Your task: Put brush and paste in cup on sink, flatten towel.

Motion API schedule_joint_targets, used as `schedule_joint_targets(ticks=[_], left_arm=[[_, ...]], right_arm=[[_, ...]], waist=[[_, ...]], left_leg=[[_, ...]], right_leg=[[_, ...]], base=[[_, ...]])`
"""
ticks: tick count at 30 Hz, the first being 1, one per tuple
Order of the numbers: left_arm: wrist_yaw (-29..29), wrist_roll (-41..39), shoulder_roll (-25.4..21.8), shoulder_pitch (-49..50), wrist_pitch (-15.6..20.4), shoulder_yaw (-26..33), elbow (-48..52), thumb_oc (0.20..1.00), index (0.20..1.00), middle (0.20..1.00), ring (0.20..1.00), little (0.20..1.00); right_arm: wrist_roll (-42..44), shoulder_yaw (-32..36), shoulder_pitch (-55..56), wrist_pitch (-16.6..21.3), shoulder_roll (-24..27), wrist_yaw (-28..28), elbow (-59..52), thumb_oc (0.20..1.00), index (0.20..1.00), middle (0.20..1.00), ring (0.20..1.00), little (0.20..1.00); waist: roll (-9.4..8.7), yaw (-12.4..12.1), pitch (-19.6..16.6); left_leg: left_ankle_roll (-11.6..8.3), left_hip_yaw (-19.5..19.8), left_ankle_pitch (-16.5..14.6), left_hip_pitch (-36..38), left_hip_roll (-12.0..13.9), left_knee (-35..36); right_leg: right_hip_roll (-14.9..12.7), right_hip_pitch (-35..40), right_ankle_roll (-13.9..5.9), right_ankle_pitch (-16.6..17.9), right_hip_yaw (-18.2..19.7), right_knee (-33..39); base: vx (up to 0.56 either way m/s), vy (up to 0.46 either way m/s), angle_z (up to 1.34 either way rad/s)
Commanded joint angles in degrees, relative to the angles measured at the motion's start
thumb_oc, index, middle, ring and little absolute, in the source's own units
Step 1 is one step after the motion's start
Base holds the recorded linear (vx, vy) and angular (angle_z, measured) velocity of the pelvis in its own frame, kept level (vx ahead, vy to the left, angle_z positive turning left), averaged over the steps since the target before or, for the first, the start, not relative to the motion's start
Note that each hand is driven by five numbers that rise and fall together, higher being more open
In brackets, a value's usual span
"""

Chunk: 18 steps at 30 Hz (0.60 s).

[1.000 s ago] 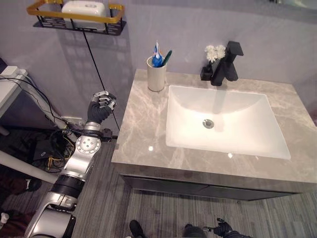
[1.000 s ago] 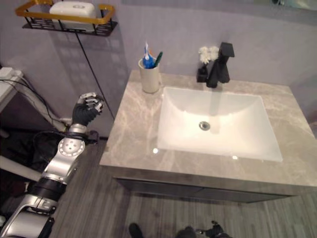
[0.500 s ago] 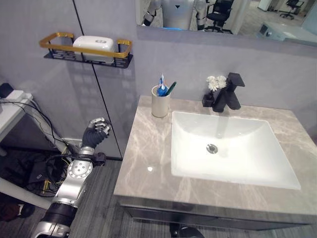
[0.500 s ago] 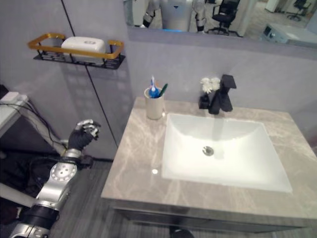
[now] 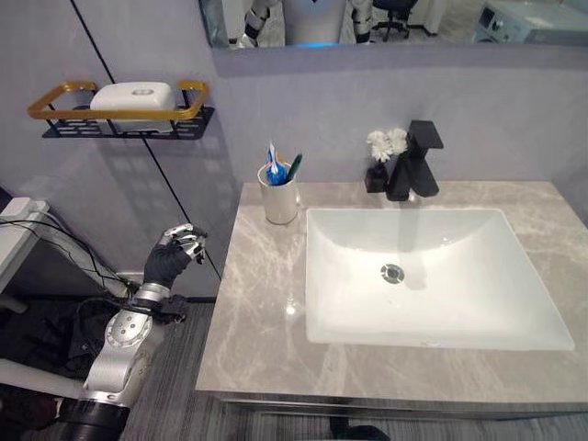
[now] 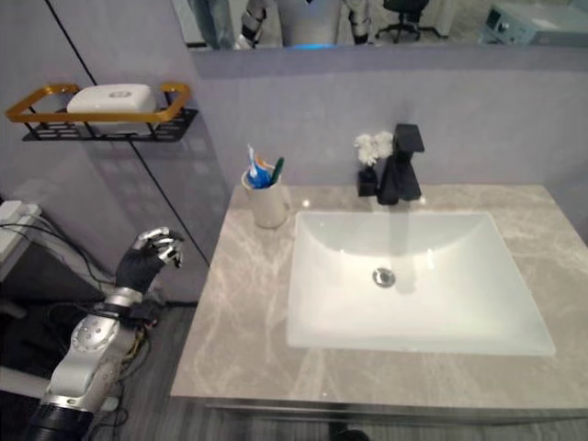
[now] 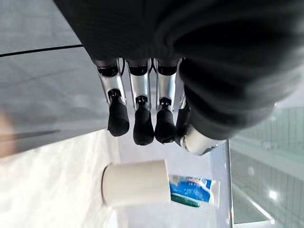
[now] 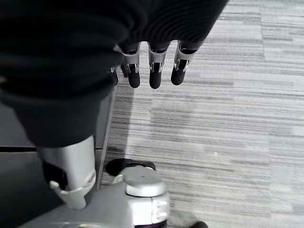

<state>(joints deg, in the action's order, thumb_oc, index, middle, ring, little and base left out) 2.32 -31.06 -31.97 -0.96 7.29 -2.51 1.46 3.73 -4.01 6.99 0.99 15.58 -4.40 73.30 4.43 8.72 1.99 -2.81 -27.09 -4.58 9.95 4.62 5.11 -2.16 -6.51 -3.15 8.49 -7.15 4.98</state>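
Toothbrush (image 5: 269, 156) and toothpaste tube (image 5: 275, 173) are already standing in the white cup (image 5: 279, 201), at the back left corner of the marble bench (image 5: 253, 303) beside the basin (image 5: 432, 276), so that part looks done. Can't spot a towel anywhere, so flattening seems to be what's left. Left hand (image 5: 175, 256) hangs off the bench's left edge, fingers loosely curled, holding nothing. Right hand (image 8: 152, 66) points at the floor, fingers relaxed, empty. Black faucet (image 5: 413, 161), small white flowers (image 5: 385, 142), and a wall shelf with a white box sit clear of things.
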Motion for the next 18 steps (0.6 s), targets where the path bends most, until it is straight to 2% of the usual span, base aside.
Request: schedule_joint_targets(ticks=[1, 3, 4, 5, 6, 8, 13, 18], left_arm=[[0.67, -0.86, -2.81, 0.91, 2.14, 3.16, 3.97, 0.200, 0.200, 0.200, 0.200, 0.200], [0.67, -0.86, -2.81, 0.91, 2.14, 3.16, 3.97, 0.200, 0.200, 0.200, 0.200, 0.200], [2.42, -3.08, -3.25, 4.06, 1.51, 3.21, 5.83, 0.200, 0.200, 0.200, 0.200, 0.200], [2.68, -2.93, -3.22, 4.40, 1.49, 3.03, 5.69, 0.200, 0.200, 0.200, 0.200, 0.200], [2.96, -2.91, -2.66, 3.58, 1.31, 1.16, 3.79, 0.200, 0.200, 0.200, 0.200, 0.200], [2.74, -2.87, -2.25, 2.61, 1.40, 0.17, 3.14, 0.200, 0.200, 0.200, 0.200, 0.200], [2.39, -2.13, -1.18, -0.17, 1.41, -2.07, 0.29, 0.200, 0.200, 0.200, 0.200, 0.200], [1.53, 0.04, -0.10, -5.11, 1.30, -5.23, -4.46, 0.200, 0.200, 0.200, 0.200, 0.200]], right_arm=[[1.26, -0.18, -0.25, -0.41, -0.45, 0.41, 2.97, 1.000, 1.000, 1.000, 1.000, 1.000], [1.26, -0.18, -0.25, -0.41, -0.45, 0.41, 2.97, 1.000, 1.000, 1.000, 1.000, 1.000], [0.97, -0.36, -0.04, -0.15, 0.11, 1.01, 2.42, 1.000, 1.000, 1.000, 1.000, 1.000], [0.86, -0.33, -0.05, -0.14, 0.26, 1.13, 2.43, 1.000, 1.000, 1.000, 1.000, 1.000], [0.36, -0.88, -0.62, -0.07, 1.07, 1.13, 2.10, 1.000, 1.000, 1.000, 1.000, 1.000], [0.51, -1.02, -1.05, 0.18, 1.47, 0.87, 1.41, 1.000, 1.000, 1.000, 1.000, 1.000], [0.29, -1.46, -2.22, 0.08, 1.89, 0.45, 1.16, 1.000, 1.000, 1.000, 1.000, 1.000], [0.21, -2.99, -3.76, 0.48, 2.51, -0.18, -0.07, 1.000, 1.000, 1.000, 1.000, 1.000]], waist=[[-2.85, 0.95, -1.68], [-2.85, 0.95, -1.68], [-1.77, 1.13, -0.59], [-1.51, 1.25, -0.49], [-0.32, 1.72, 0.58], [0.20, 1.78, 0.97], [1.17, 1.38, 1.02], [1.31, 1.45, 1.21]], left_leg=[[-0.74, 3.82, -1.67, -2.46, -0.84, -4.87], [-0.74, 3.82, -1.67, -2.46, -0.84, -4.87], [-0.93, 3.32, -1.10, -3.94, -1.09, -4.63], [-0.97, 3.08, -1.06, -4.22, -1.15, -4.58], [-1.05, 2.62, -0.69, -5.73, -1.56, -4.33], [-1.07, 2.48, -0.05, -7.09, -1.90, -3.81], [-1.21, 2.29, 0.77, -10.45, -2.41, -3.10], [-1.58, 2.17, 1.01, -11.31, -2.23, -3.75]], right_leg=[[-3.27, 1.18, -5.53, -2.21, 1.43, -0.31], [-3.27, 1.18, -5.53, -2.21, 1.43, -0.31], [-3.37, -0.73, -5.67, -1.34, 2.72, -0.03], [-3.46, -1.28, -5.76, -1.17, 3.00, 0.02], [-3.92, -3.49, -6.01, -0.55, 4.19, 0.02], [-4.06, -5.36, -6.28, 0.18, 4.51, 0.02], [-4.92, -9.63, -7.05, 1.14, 5.11, 0.02], [-5.00, -10.30, -6.72, 1.45, 5.52, 0.02]], base=[[0.00, 0.000, -0.04], [-0.02, 0.007, -0.05], [-0.05, 0.019, -0.04], [-0.11, 0.053, -0.09], [-0.07, 0.038, -0.29], [-0.08, 0.029, -0.36], [-0.06, 0.011, -0.15], [0.02, -0.023, -0.01]])
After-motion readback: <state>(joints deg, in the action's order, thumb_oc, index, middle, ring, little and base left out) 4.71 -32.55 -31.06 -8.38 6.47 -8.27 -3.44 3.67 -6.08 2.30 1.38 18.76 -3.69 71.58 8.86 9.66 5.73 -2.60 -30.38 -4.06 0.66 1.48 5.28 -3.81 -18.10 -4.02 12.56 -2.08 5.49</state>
